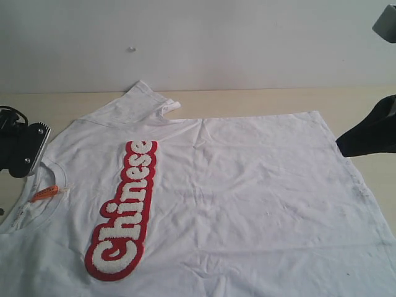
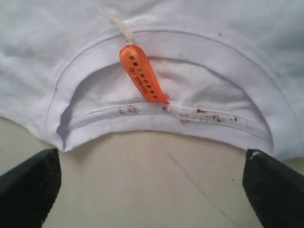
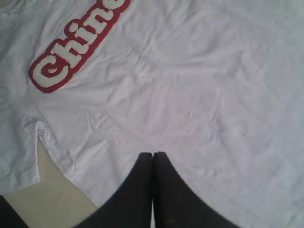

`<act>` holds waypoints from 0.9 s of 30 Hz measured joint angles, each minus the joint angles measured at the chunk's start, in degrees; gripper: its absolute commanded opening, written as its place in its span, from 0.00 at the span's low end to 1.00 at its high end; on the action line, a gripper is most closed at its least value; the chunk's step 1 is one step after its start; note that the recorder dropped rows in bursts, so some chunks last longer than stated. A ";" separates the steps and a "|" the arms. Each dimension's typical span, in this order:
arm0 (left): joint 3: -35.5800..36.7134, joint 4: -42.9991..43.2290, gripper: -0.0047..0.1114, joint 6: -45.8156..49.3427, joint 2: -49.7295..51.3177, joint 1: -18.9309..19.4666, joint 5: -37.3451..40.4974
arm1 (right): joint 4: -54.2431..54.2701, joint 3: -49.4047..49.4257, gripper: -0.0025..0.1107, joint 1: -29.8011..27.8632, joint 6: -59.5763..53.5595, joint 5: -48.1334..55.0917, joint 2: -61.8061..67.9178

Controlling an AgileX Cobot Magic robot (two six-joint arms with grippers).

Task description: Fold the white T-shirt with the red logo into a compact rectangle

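Note:
The white T-shirt (image 1: 247, 185) lies spread flat on the table, its collar (image 1: 43, 185) toward the left with the orange neck tag (image 1: 44, 193) on it. The red logo (image 1: 124, 213) runs along the chest, face up. My left gripper (image 1: 28, 151) sits at the collar end. In the left wrist view it is open (image 2: 152, 190), fingers (image 2: 28, 185) wide apart over bare table just off the collar (image 2: 161, 118) and tag (image 2: 142, 73). My right gripper (image 1: 340, 142) hovers at the hem side, shut (image 3: 153, 156) and empty above the white T-shirt (image 3: 213, 95), well away from the red logo (image 3: 71, 52).
Bare beige table (image 1: 260, 99) shows behind the shirt, ending at a white wall (image 1: 198, 37). One sleeve (image 1: 145, 102) points toward the wall. A dark object (image 1: 387, 21) hangs in the top right corner. Table (image 3: 52, 199) shows beside the other sleeve (image 3: 19, 156).

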 measured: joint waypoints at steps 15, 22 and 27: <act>-8.75 -18.47 0.93 18.40 10.33 6.00 10.11 | 0.89 0.00 0.02 0.00 0.00 -0.10 0.00; -10.15 -17.20 0.93 18.40 13.80 6.00 9.71 | 0.89 0.00 0.02 0.00 0.00 -0.10 0.00; -10.43 -14.37 0.93 17.38 14.81 6.00 8.30 | 1.00 0.00 0.02 0.00 0.00 -0.10 0.00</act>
